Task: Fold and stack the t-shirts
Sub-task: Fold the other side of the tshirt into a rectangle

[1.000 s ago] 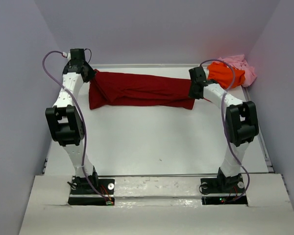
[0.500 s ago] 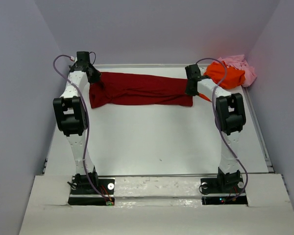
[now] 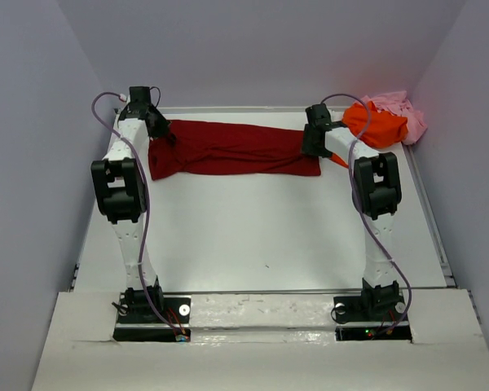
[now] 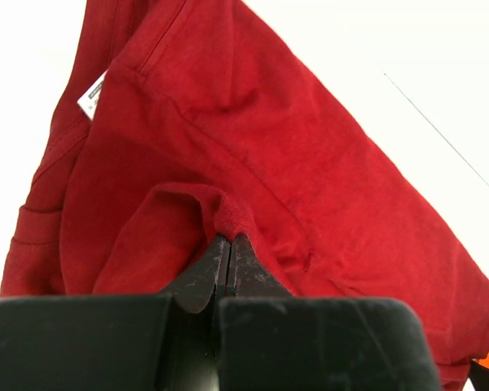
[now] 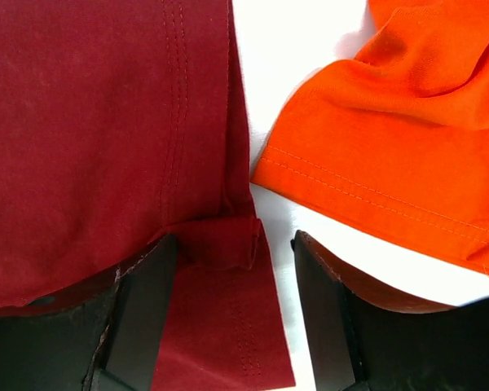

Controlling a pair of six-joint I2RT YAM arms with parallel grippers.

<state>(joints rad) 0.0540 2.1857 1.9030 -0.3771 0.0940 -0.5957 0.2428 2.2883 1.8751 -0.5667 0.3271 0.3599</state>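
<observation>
Dark red shirt [image 3: 232,148] lay stretched across the table's [image 3: 253,236] far side, just beside the orange shirt [image 5: 391,122]. Left gripper [image 4: 229,244] was clamped on a corner fold. Right gripper [image 5: 232,269] stood with jaws apart, hem loose between them. It likely needed a straight lift clear, no snagging.

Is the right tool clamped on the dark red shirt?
No, the right tool stands open, the dark red shirt loose in its gap.
</observation>
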